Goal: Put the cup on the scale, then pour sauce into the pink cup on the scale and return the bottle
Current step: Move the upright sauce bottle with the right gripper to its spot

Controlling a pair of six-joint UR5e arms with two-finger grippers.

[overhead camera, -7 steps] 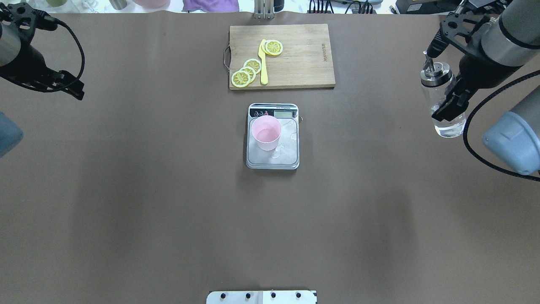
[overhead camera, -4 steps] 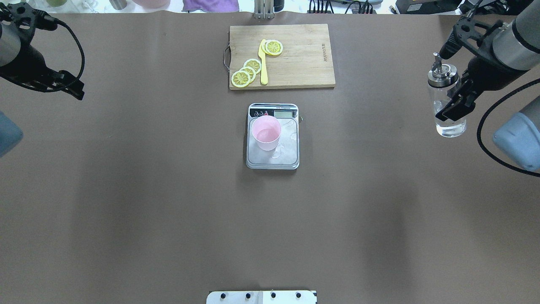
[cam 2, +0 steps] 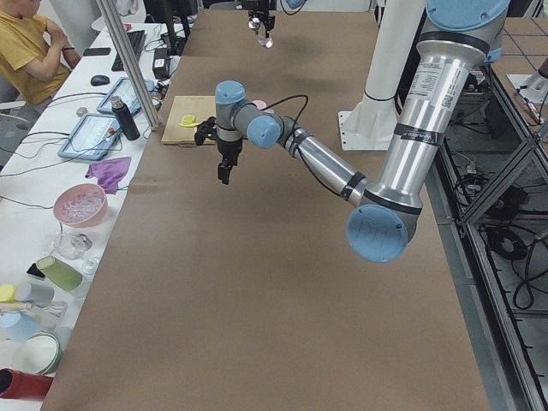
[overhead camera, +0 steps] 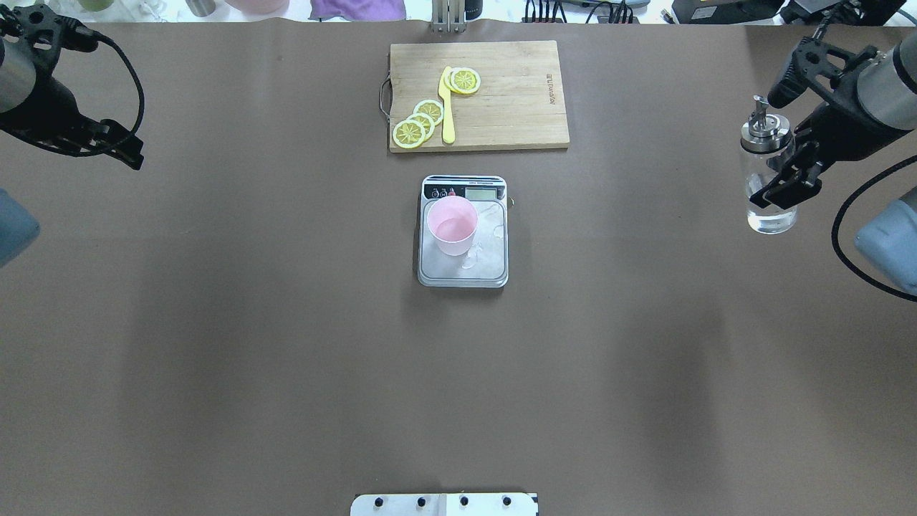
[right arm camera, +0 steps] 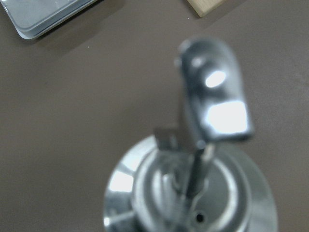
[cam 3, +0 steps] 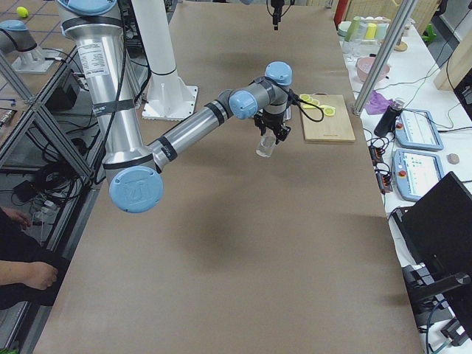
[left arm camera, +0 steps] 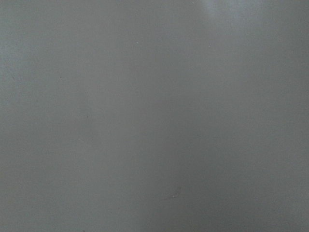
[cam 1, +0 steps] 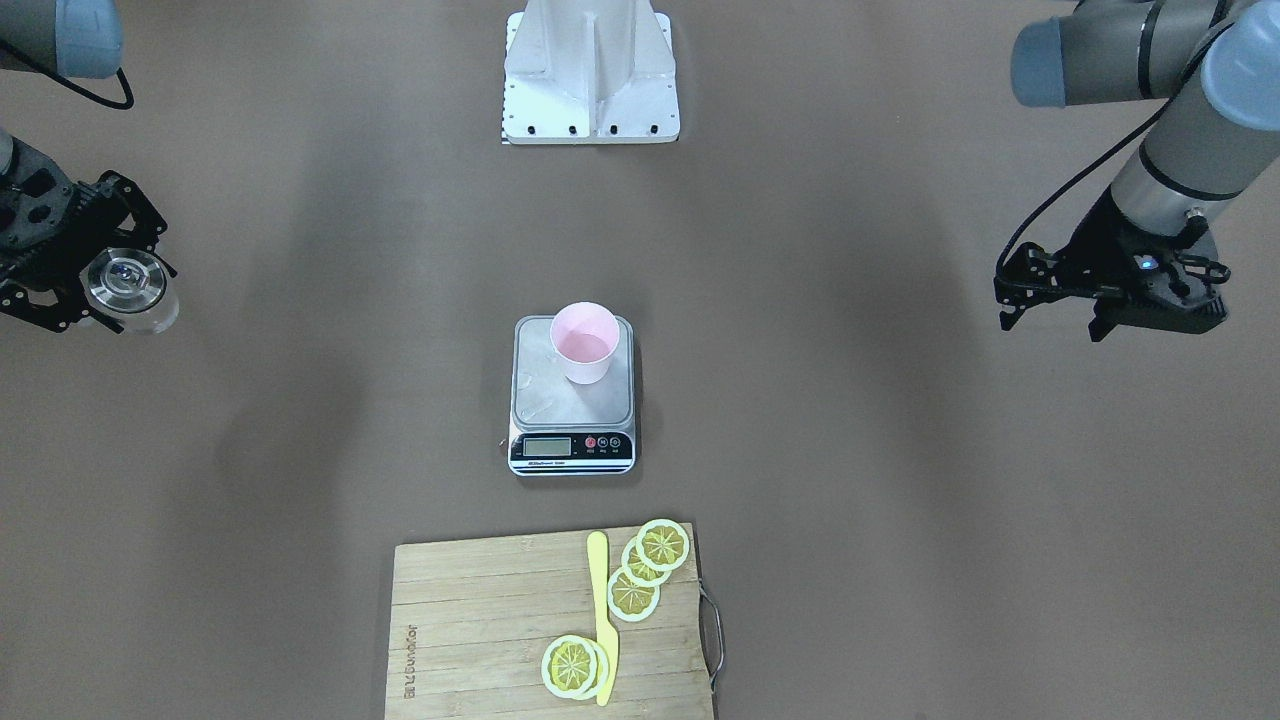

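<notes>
Nearest to us, at the table's (overhead camera: pixel 286 358) near edge, sits the robot's white base plate (overhead camera: pixel 444 504). Further out, in the middle, lies the scale (overhead camera: pixel 466 271), its black display strip turned away from us. The cup (overhead camera: pixel 452 226) stands upright on the left part of the steel plate, close to the display strip. Clear wet marks (overhead camera: pixel 491 218) glint on the plate beside it. Level with the scale, out at the table's right edge, the right gripper (overhead camera: pixel 772 161) has its fingers closed on either side of the bottle (overhead camera: pixel 766 204), gripping the glass body just under the steel cap (overhead camera: pixel 764 133). The bottle is upright with its spout on top, and a little clear sauce (overhead camera: pixel 772 223) shows at its bottom. Its base is clear of the table. Off at the left edge, the left gripper (cam 1: pixel 1050 325) hangs above bare table with its jaws apart, holding nothing. Farthest from us, a wooden cutting board (overhead camera: pixel 516 100) lies just beyond the scale and carries lemon slices (overhead camera: pixel 419 122) and a yellow knife (overhead camera: pixel 448 115).
</notes>
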